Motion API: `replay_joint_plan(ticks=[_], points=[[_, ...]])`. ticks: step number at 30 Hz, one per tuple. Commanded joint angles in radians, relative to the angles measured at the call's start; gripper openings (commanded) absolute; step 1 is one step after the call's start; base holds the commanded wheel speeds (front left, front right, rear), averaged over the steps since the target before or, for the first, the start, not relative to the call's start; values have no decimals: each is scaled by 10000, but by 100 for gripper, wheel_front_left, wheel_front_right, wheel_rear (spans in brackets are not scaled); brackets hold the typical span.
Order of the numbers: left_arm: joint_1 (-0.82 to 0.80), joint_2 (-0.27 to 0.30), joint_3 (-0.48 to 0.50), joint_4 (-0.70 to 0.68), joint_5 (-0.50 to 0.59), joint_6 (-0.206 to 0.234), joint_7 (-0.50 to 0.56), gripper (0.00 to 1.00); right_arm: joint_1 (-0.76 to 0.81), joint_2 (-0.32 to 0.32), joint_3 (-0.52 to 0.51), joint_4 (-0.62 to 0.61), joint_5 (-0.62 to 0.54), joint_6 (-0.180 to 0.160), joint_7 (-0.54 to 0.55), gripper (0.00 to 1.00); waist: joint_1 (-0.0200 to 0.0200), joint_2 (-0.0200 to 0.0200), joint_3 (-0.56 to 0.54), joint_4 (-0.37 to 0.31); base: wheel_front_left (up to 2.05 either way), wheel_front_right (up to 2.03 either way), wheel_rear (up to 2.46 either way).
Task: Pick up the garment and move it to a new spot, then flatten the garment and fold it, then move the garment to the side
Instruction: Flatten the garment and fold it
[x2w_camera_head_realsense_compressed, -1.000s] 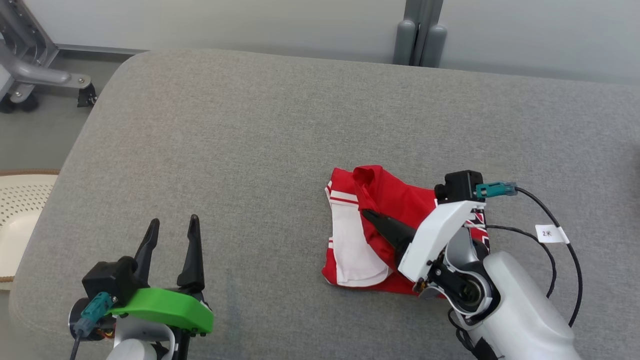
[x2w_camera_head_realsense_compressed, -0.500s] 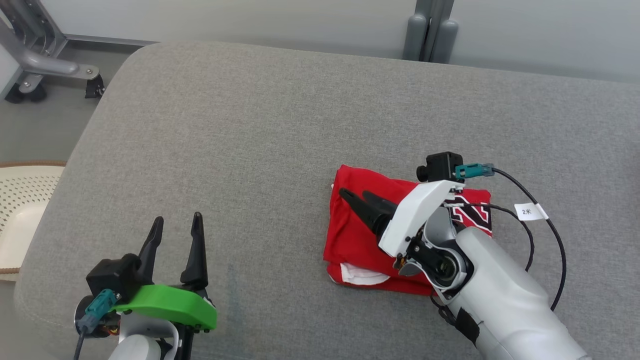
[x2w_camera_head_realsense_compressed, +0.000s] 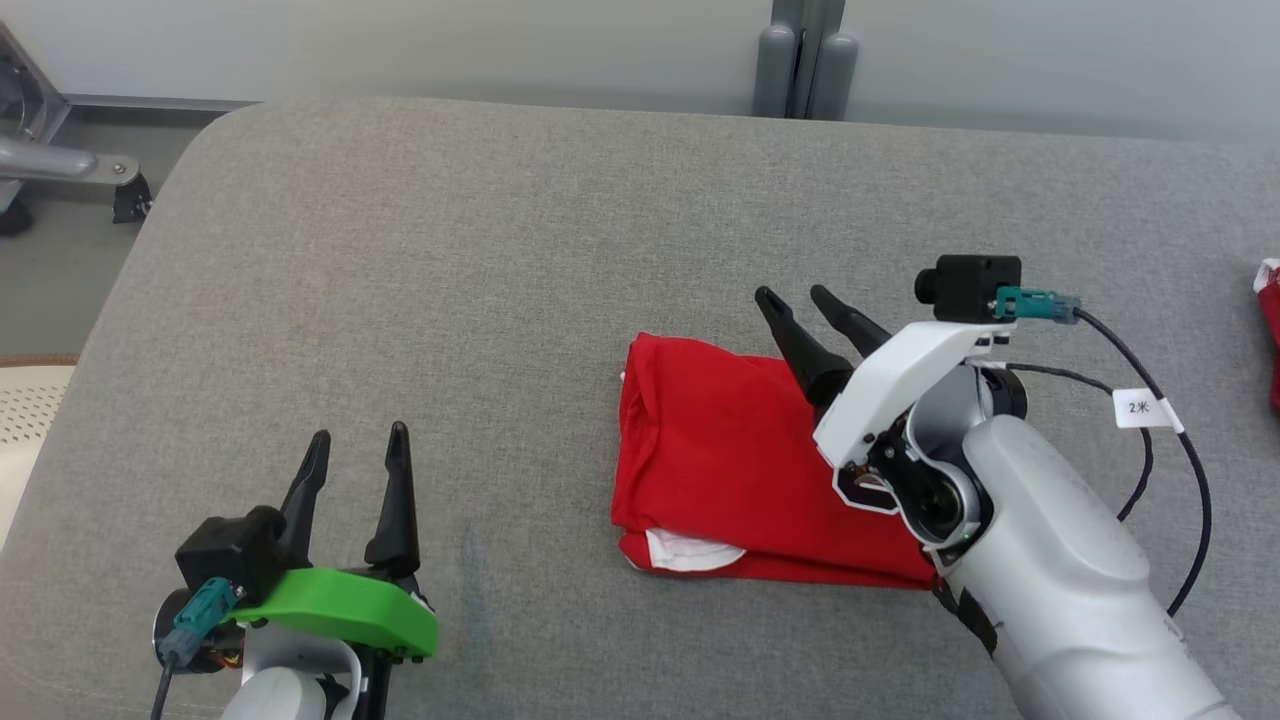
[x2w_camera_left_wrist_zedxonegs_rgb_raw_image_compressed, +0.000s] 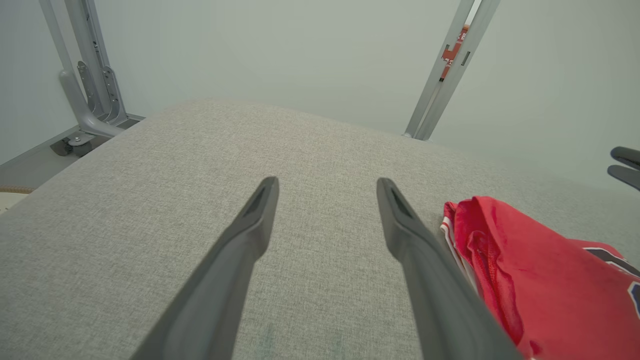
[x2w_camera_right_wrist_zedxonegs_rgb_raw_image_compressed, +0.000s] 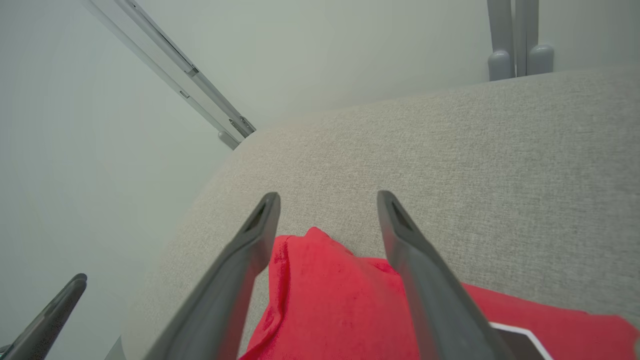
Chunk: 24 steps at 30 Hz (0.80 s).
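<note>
Since a second ago your right end effector (x2w_camera_head_realsense_compressed: 792, 292) has let go of the flap it was pinching. Its two dark fingers now stand apart with nothing between them, tips just past the far edge of the garment (x2w_camera_head_realsense_compressed: 720, 460), a little right of centre in the head view. The flap has come over, so the white inside that showed before is covered and you now see a plain red face. The whole head view has also shifted, which is the camera and not the cloth.

You have the garment lying folded on the grey fabric-covered worktop (x2w_camera_head_realsense_compressed: 500, 250), slightly right of the middle of the frame. A white strip (x2w_camera_head_realsense_compressed: 685, 550) of an inner layer peeks out at its lower left corner, and a black and white print (x2w_camera_head_realsense_compressed: 862, 492) is partly hidden under the right wrist. From the right wrist view, the red cloth lies below and between the spread fingers; you cannot tell there whether they touch it.

Your left end effector (x2w_camera_head_realsense_compressed: 359, 432) sits at the lower left of the head view, fingers wide apart and empty over bare grey fabric, well apart from the garment.

At the right edge of the head view, a second red cloth (x2w_camera_head_realsense_compressed: 1270, 340) shows partly.
</note>
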Motion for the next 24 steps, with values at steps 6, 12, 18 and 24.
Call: replay_joint_plan(ticks=[6,12,18,24], points=[[-214,54,0,-30,-86,6,-54,100,898,92,503,-588,-1079,6,142,38,0,0,105,-74,0,0,0],[-317,-14,-78,1,-80,-30,-64,100,1178,149,1333,-342,-1676,6,428,0,0,0,199,292,0,0,0],[-418,-151,-185,85,-90,-72,-112,100,781,240,1655,674,-2053,6,437,0,0,0,280,946,0,0,0],[-407,-302,-201,230,-143,-112,-211,100,129,323,1688,1805,-2260,6,220,0,0,0,368,1534,0,0,0]])
